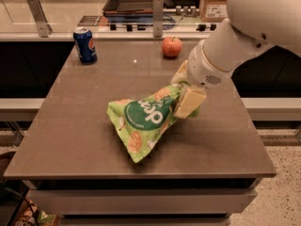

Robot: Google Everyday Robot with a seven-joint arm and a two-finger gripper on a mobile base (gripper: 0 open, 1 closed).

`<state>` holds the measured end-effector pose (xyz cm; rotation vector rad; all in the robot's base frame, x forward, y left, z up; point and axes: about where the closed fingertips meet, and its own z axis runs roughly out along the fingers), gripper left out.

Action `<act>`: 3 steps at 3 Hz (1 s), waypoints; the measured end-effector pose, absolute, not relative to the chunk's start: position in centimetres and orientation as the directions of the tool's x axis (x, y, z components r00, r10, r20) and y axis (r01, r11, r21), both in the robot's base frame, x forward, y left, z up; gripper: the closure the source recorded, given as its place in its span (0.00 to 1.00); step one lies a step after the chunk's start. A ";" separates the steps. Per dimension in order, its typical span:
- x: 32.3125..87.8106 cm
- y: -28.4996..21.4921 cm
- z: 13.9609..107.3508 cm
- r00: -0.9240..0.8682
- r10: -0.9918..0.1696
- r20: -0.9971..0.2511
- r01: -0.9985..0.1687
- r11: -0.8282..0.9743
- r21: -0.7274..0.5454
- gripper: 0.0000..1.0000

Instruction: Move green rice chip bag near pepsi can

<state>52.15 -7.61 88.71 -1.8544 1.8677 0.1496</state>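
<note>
The green rice chip bag (143, 122) is a crinkled lime-green bag with a dark green circle and orange chip pictures. It hangs tilted over the middle of the brown table (75, 126), its lower corner near the surface. My gripper (185, 97) is shut on the bag's right end, with one cream finger (189, 102) in front of it. The white arm comes in from the upper right. The pepsi can (85, 44), dark blue with a silver top, stands upright at the far left corner, well away from the bag.
A red apple (172, 46) sits at the far edge of the table, just left of my arm. Behind the table runs a counter with a dark tray (134, 3) and a cardboard box (214, 1). The table's front edge lies close below the bag.
</note>
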 end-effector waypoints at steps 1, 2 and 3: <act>54.6 -7.0 90.9 0.024 -0.921 -0.389 -0.944 0.107 -0.311 1.00; 58.5 -6.4 92.7 -0.053 -0.944 -0.326 -0.918 0.175 -0.357 1.00; 62.7 -5.6 93.9 -0.082 -0.961 -0.263 -0.898 0.186 -0.399 1.00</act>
